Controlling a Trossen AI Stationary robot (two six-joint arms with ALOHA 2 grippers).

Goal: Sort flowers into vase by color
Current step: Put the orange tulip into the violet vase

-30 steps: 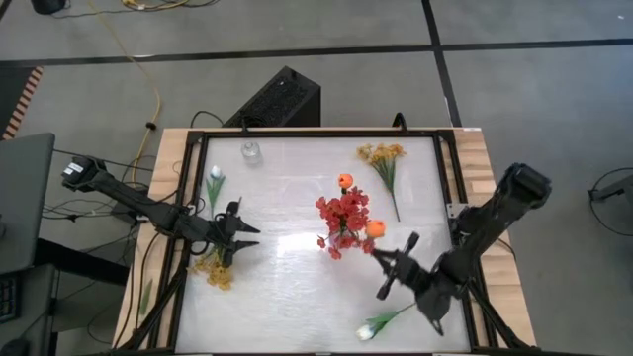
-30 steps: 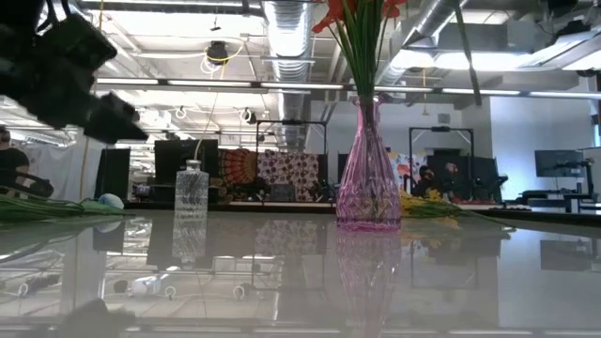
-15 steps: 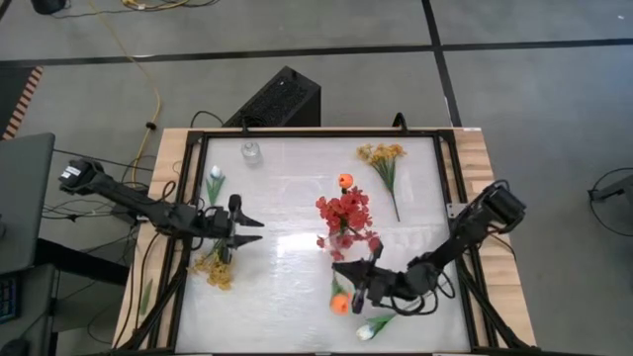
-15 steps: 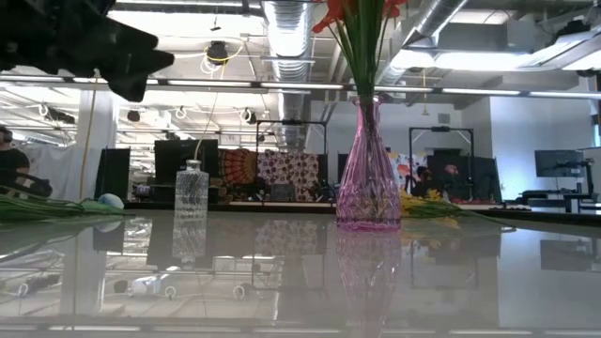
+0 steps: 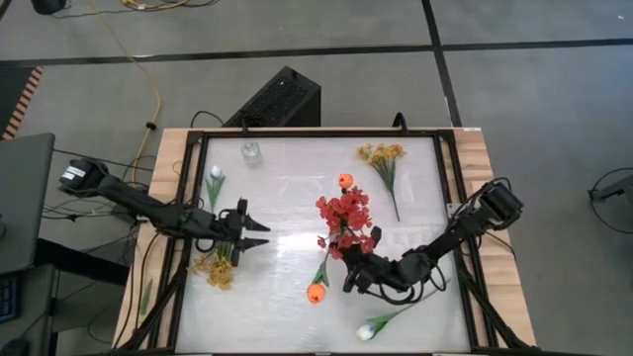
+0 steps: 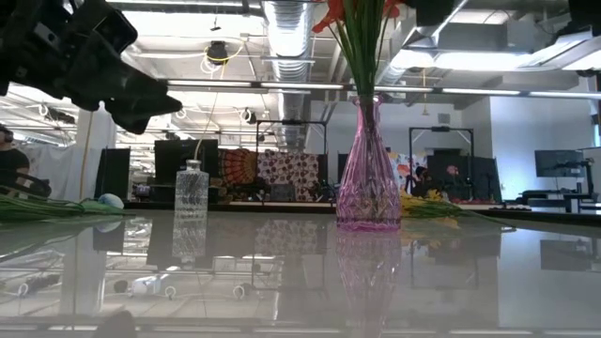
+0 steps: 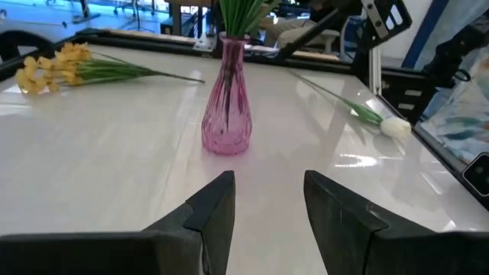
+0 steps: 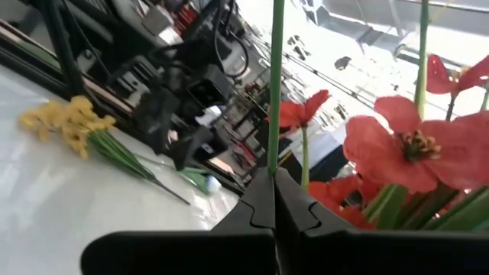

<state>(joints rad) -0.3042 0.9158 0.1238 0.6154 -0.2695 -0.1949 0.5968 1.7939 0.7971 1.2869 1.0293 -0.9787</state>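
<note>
A pink glass vase (image 6: pixel 367 192) stands mid-table and holds red sprays (image 5: pixel 341 210) and an orange tulip (image 5: pixel 345 181). My right gripper (image 5: pixel 341 273) is just near of the vase, shut on a second orange tulip (image 5: pixel 316 293). My left gripper (image 5: pixel 259 236) hovers open and empty left of the vase, pointing at it; its fingers also show in the left wrist view (image 7: pixel 267 202). One yellow spray (image 5: pixel 382 154) lies at the far right and another (image 5: pixel 213 270) at the near left. One white tulip (image 5: pixel 215 176) lies at the left and another (image 5: pixel 368 330) by the near edge. My right gripper pinches the orange tulip's thin green stalk (image 8: pixel 274 156) between its two fingertips, which lie across it. The fingers come level from the table's right. The blossom (image 5: pixel 316 293) lies to the near-left of the fingers. The stalk's other end points down toward the vase.
A small clear glass vase (image 5: pixel 251 151) stands at the far left. A dark frame (image 5: pixel 297 132) rims the white tabletop. Bare tabletop lies between the two vases and along the near left. A person sits in the room beyond the table (image 6: pixel 11 164).
My right gripper has gone toward the table's left, up to the pink vase, and has turned. The orange tulip's blossom has swung from beside the red sprays toward the near edge, then to the gripper's near-left. My left gripper has shifted slightly toward the vase.
</note>
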